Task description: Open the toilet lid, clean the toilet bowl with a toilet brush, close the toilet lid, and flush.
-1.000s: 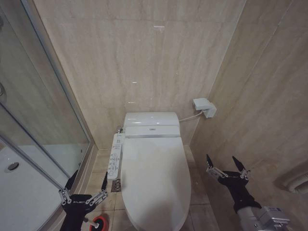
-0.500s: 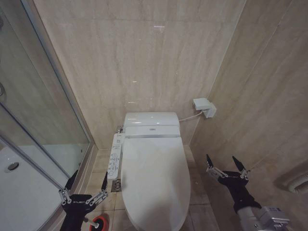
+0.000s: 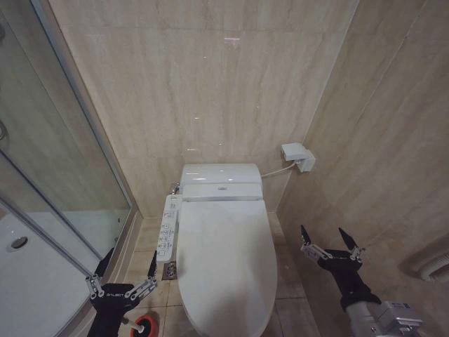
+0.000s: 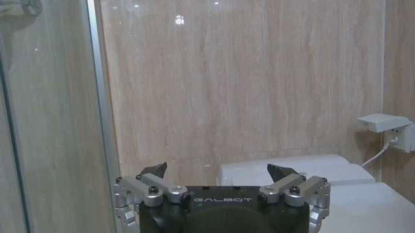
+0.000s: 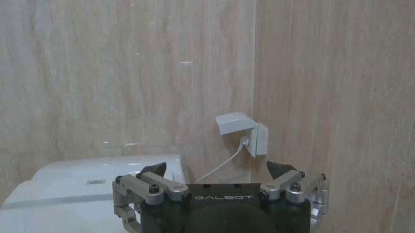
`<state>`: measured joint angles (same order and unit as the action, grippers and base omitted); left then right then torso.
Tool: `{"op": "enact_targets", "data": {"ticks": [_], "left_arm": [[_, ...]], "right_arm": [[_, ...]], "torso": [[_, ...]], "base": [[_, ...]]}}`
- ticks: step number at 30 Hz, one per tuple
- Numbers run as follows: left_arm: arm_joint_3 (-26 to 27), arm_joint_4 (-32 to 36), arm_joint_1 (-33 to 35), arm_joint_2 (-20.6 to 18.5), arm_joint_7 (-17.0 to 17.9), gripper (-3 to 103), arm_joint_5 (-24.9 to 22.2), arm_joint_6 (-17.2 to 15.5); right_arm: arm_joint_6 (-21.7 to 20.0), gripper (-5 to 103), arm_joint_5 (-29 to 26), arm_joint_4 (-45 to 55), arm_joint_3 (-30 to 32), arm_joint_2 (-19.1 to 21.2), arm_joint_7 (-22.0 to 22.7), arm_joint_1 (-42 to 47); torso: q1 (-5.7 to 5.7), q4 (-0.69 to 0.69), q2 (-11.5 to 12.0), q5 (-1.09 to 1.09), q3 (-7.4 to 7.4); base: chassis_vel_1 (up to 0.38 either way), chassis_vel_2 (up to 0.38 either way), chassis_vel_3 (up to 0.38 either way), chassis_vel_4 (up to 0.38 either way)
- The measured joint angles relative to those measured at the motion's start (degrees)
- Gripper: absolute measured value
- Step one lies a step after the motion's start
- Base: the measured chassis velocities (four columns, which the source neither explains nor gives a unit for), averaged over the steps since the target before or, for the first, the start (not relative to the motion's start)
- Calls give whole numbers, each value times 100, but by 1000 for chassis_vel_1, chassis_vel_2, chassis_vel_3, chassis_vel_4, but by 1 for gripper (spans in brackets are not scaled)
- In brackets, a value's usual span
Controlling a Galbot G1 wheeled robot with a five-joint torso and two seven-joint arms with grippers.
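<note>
- I see the large glossy white oval plastic toilet lid [image 3: 226, 270] lying flat and shut over the white ceramic toilet bowl [image 3: 184, 298], with the narrow white button panel [image 3: 167, 228] along its left side.
- My left end effector [image 3: 125, 264] hangs low beside the glass shower door [image 3: 49, 210], fingers spread apart and empty.
- The small round red toilet brush holder [image 3: 145, 326] sits on the floor just beside it.
- My right end effector [image 3: 330, 239] hovers right of the bowl near the tiled wall, fingers apart, empty.

Toilet brush [image 3: 144, 325] cut off by pic's bottom edge, partly behind left gripper [image 3: 128, 264]; bristles hidden.
</note>
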<state>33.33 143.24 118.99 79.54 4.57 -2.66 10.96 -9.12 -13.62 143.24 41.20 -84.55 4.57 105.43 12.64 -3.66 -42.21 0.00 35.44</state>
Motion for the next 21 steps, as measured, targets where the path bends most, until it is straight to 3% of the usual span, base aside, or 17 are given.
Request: {"op": "enact_targets", "data": {"ticks": [12,14,15,21], "left_arm": [[3,-16,-65,0,-18,100,-24,-64],[30,-131,-362,2,-114,100,-173,-365],[30,-131,-362,2,-114,100,-173,-365],[125,-527,-1379,12,-453,100,-693,-1405]], "right_arm": [[0,100,0,0,0,0,0,0],[0,100,0,0,0,0,0,0],[0,100,0,0,0,0,0,0],[0,100,0,0,0,0,0,0]], "torso": [[0,1,0,1,0],[0,0,0,0,0],[0,0,0,0,0],[0,0,0,0,0]], "base": [[0,0,0,0],[0,0,0,0],[0,0,0,0],[0,0,0,0]]}}
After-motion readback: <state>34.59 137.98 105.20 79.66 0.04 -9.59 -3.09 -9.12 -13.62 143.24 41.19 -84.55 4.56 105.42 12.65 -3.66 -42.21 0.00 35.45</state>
